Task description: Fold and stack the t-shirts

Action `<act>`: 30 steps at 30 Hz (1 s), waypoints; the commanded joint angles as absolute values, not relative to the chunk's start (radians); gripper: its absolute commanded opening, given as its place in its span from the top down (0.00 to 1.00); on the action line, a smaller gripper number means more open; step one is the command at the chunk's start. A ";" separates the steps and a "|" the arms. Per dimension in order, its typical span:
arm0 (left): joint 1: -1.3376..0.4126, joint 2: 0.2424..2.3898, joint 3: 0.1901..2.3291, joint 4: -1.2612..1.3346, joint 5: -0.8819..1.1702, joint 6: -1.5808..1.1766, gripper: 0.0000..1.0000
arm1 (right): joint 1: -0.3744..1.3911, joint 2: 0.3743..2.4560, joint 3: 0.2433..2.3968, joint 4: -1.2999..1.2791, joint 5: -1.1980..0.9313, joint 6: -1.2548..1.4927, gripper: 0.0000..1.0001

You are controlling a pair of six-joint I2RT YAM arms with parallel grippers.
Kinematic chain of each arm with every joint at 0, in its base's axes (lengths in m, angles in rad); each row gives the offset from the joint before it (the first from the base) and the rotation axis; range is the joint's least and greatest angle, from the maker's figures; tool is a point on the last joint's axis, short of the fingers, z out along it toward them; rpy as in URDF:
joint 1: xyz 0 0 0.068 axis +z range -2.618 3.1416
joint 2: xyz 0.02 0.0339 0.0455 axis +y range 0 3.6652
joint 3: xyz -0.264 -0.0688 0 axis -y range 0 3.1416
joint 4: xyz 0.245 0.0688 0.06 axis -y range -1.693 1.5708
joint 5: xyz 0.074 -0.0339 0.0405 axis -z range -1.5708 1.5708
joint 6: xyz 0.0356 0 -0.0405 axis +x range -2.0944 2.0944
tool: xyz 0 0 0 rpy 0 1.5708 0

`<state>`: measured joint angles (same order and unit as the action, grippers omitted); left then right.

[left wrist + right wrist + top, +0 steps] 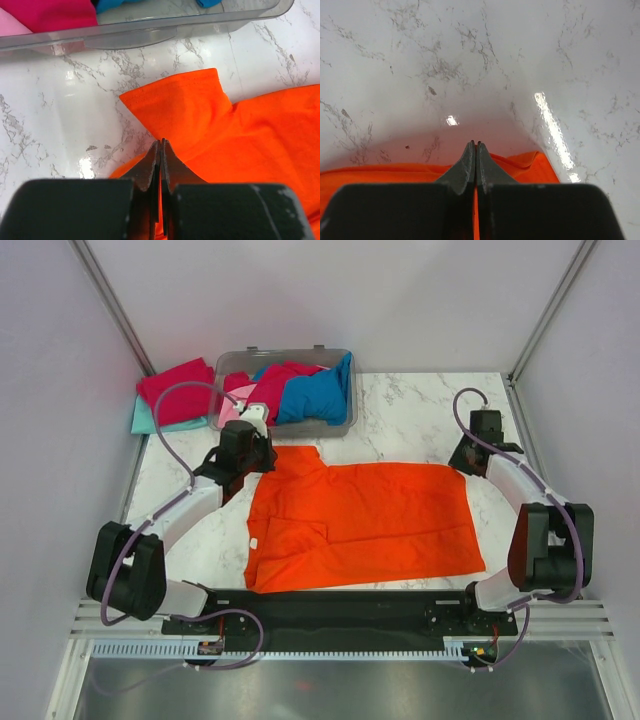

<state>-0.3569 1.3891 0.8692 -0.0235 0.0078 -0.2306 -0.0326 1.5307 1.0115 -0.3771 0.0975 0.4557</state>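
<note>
Pinched shut, the left claw and the right claw each grip the far edge of the bright orange short-sleeved cloth t-shirt, which lies flat mid-way across the white marbled worktop. A straight fold probably needs both corners lifted evenly, cloth taut, towards the near edge.
</note>
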 commanded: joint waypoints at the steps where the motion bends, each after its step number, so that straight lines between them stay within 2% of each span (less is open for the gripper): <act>1: -0.362 1.376 0.888 -0.054 -0.025 -0.268 0.98 | -0.034 1.483 0.983 -0.379 0.086 0.449 1.00; 8: -0.394 1.270 0.847 -0.087 -0.015 -0.285 0.98 | -0.032 1.424 0.911 -0.382 0.089 0.459 1.00; 12: -0.448 1.165 0.772 -0.115 -0.064 -0.319 0.98 | -0.034 1.378 0.856 -0.383 0.107 0.469 1.00; 20: -0.566 1.023 0.752 -0.258 -0.160 -0.360 0.98 | -0.040 1.263 0.805 -0.422 0.167 0.472 1.00; 30: -0.601 0.870 0.713 -0.419 -0.268 -0.460 0.98 | -0.103 1.201 0.726 -0.443 0.183 0.476 1.00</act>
<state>-0.5976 0.8993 0.7158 -0.3523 -0.1944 -0.3866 -0.0902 1.2182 0.7437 -0.4335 0.1589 0.4675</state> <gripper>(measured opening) 0.025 0.010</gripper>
